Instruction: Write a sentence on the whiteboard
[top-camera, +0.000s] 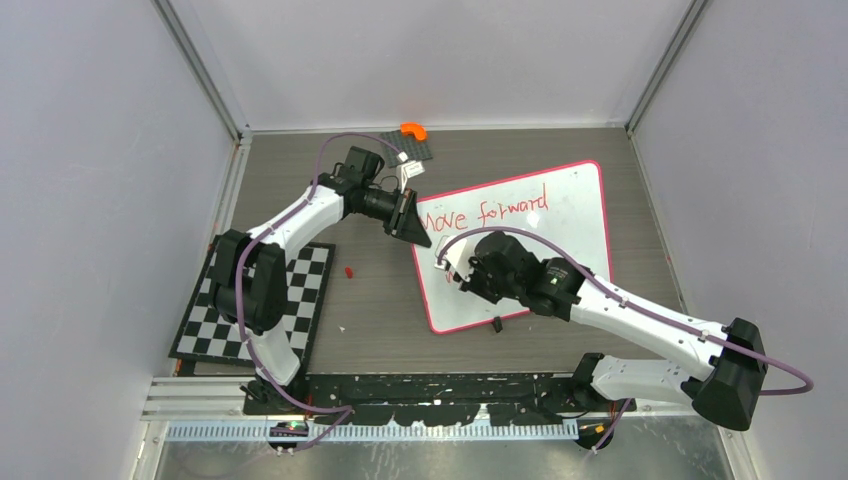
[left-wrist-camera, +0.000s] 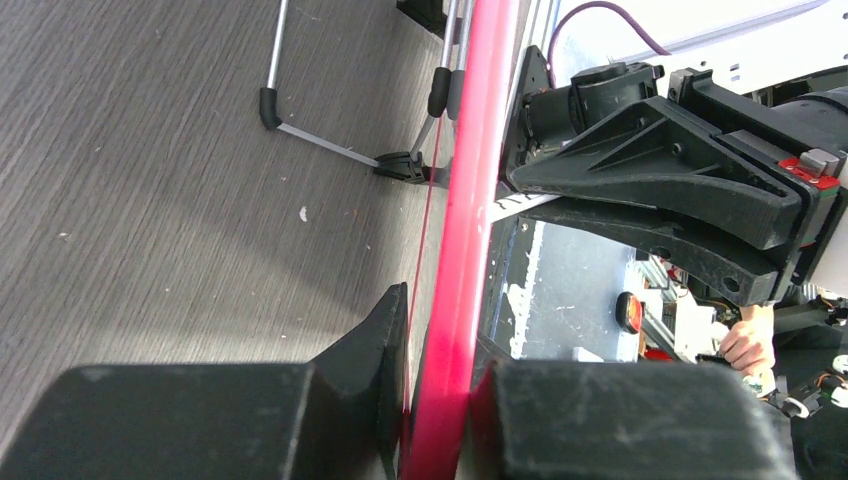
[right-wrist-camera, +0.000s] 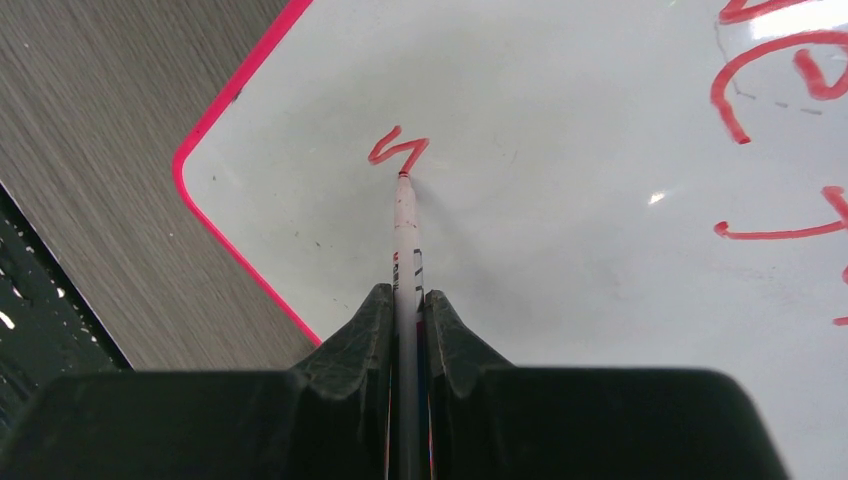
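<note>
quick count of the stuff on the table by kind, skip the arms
flat boards and mats: 3 (whiteboard, checkerboard mat, studded plate)
markers: 1 (marker)
small loose bits: 3 (orange piece, red piece, black piece)
total: 7
</note>
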